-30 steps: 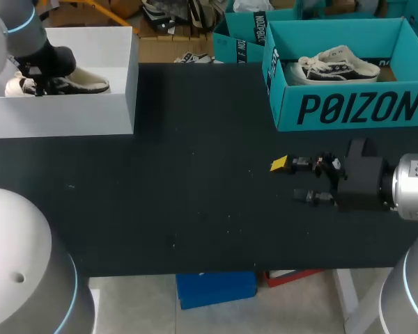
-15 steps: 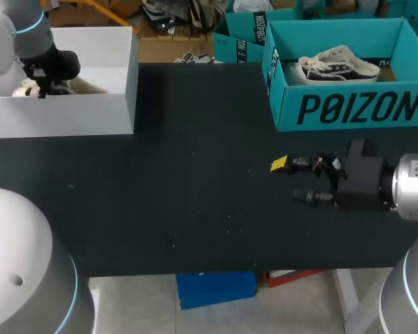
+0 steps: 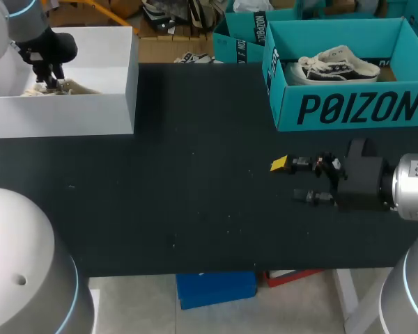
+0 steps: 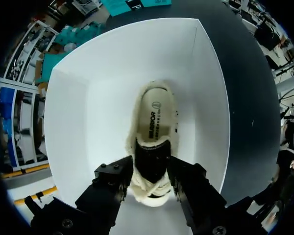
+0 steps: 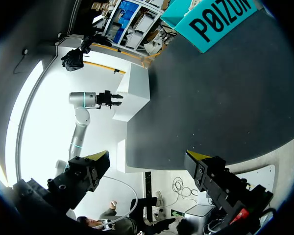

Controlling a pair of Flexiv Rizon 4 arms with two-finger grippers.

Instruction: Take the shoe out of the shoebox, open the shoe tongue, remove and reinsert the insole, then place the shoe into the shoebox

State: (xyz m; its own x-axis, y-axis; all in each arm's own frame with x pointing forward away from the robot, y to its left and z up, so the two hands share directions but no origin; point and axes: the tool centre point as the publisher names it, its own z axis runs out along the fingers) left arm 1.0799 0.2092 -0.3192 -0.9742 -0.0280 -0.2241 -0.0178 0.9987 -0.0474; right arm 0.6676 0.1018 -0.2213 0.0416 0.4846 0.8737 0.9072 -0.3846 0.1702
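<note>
A cream shoe (image 4: pixel 154 132) with a black tongue lies on the floor of the white shoebox (image 4: pixel 108 63), its insole showing. My left gripper (image 4: pixel 151 167) hangs just above its laced front end, open, one black finger on each side of the shoe. In the head view only the shoe's top edge (image 3: pixel 73 88) shows over the wall of the white shoebox (image 3: pixel 70 115), under my left gripper (image 3: pixel 52 76) at the far left. My right gripper (image 3: pixel 296 181) hovers high over the table's right side, open and holding nothing; the right wrist view shows my right gripper (image 5: pixel 148 161) with its yellow tips wide apart.
A teal shoebox (image 3: pixel 348 104) with another light shoe (image 3: pixel 338 66) inside stands at the back right, beyond my right gripper. Black table (image 3: pixel 195 174) stretches between the two boxes.
My left gripper has opened and risen a little. The shoe, held higher in the white box before, has sunk to the box floor. The right arm has not moved.
</note>
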